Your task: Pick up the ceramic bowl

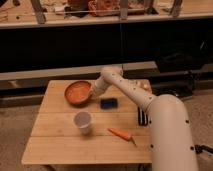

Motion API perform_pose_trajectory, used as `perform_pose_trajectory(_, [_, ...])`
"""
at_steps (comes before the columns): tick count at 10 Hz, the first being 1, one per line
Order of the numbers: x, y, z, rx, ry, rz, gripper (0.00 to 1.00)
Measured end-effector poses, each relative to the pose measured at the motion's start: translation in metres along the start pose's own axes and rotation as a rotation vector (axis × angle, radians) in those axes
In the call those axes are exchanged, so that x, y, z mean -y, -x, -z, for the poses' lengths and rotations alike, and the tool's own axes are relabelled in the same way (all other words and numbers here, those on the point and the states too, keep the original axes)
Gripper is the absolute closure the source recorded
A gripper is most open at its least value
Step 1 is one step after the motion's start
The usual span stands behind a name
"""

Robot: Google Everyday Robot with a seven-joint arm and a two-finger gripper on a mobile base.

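Note:
The ceramic bowl, round, shallow and orange-brown, sits on the wooden table at its back left. My gripper is at the bowl's right rim, at the end of the white arm that reaches in from the right. The gripper's tip is right against the rim, and I cannot see whether it touches.
A small white cup stands in front of the bowl. A blue block lies right of the bowl under the arm. An orange carrot lies at the front right. A dark utensil lies by the robot's body.

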State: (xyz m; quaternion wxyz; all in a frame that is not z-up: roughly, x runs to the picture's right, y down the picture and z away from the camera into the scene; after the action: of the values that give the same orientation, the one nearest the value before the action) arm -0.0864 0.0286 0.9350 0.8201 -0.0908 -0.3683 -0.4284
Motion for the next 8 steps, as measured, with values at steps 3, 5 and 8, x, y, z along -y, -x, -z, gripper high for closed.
perform_pose_trajectory(3, [0.005,0.005,0.018,-0.012,-0.009,0.025,0.99])
perform_pose_trajectory(5, [0.009,0.009,0.030,-0.011,-0.015,0.045,0.99])
perform_pose_trajectory(8, [0.018,0.016,0.046,-0.006,-0.022,0.073,0.99])
